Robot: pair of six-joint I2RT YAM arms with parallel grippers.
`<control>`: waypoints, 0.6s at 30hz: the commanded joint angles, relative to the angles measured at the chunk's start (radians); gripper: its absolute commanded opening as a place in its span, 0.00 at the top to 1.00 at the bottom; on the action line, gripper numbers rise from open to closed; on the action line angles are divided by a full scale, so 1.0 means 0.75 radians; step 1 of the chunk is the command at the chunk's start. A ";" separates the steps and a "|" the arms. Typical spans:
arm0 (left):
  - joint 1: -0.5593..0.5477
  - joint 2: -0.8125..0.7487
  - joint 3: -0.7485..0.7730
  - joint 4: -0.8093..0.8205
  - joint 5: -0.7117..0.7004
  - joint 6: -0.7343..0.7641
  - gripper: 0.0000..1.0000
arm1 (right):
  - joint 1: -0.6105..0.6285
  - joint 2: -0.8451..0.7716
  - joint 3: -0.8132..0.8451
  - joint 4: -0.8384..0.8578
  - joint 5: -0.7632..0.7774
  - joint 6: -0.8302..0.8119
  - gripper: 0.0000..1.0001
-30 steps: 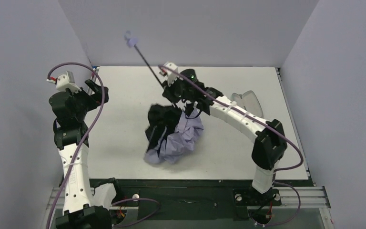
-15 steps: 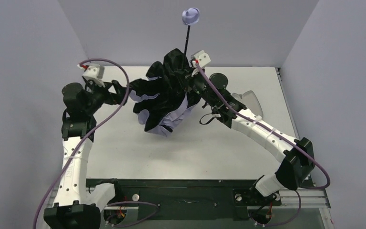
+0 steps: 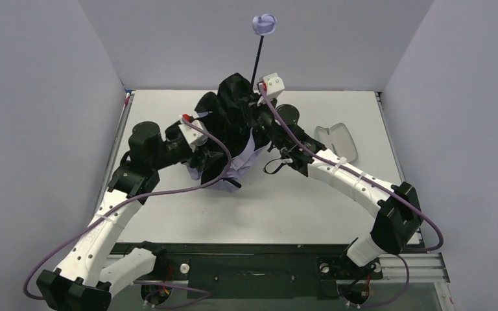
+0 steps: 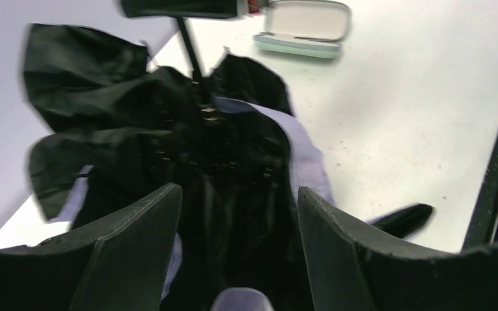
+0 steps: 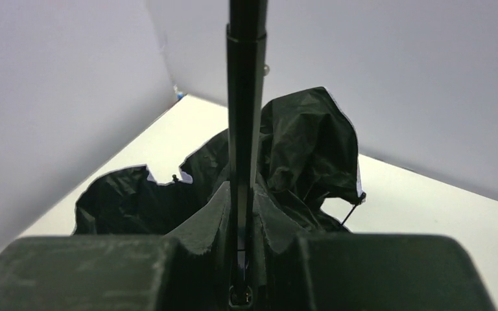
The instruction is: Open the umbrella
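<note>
The umbrella (image 3: 230, 120) is held upright above the table, its canopy crumpled and half unfolded, black underside out, lavender fabric (image 3: 246, 157) hanging below. Its thin black shaft (image 3: 257, 61) rises to the lavender knob handle (image 3: 263, 24). My right gripper (image 3: 257, 98) is shut on the shaft; in the right wrist view the shaft (image 5: 245, 97) runs up between the closed fingers (image 5: 207, 217). My left gripper (image 3: 215, 155) is open at the canopy's lower left side; in the left wrist view its fingers (image 4: 139, 220) straddle black folds (image 4: 227, 149) without closing on them.
A pale green oblong case (image 3: 338, 138) lies open on the white table (image 3: 298, 201) to the right of the right arm; it also shows in the left wrist view (image 4: 305, 29). Grey walls enclose three sides. A black rail (image 3: 253, 259) runs along the near edge.
The right gripper lifted the umbrella and swung its shaft from tilted left to nearly upright. The left arm swung in from the far left to the canopy.
</note>
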 commanded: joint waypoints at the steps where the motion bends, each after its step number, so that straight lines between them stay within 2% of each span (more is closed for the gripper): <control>1: -0.184 0.044 0.014 0.033 -0.052 0.129 0.36 | -0.010 -0.111 0.138 0.167 0.219 0.119 1.00; 5: -0.320 0.118 0.052 0.070 -0.141 0.158 0.13 | 0.034 -0.102 0.147 0.125 0.218 0.143 1.00; 8: -0.392 0.188 0.068 0.175 -0.277 0.177 0.10 | 0.045 -0.111 0.136 0.091 0.246 0.155 1.00; 12: -0.477 0.299 0.104 0.243 -0.416 0.230 0.17 | 0.046 -0.124 0.128 0.060 0.275 0.175 1.00; 16: -0.502 0.413 0.135 0.190 -0.546 0.300 0.26 | 0.043 -0.149 0.122 0.029 0.285 0.193 1.00; 18: -0.503 0.435 0.127 0.146 -0.597 0.347 0.37 | 0.038 -0.161 0.119 0.021 0.284 0.191 1.00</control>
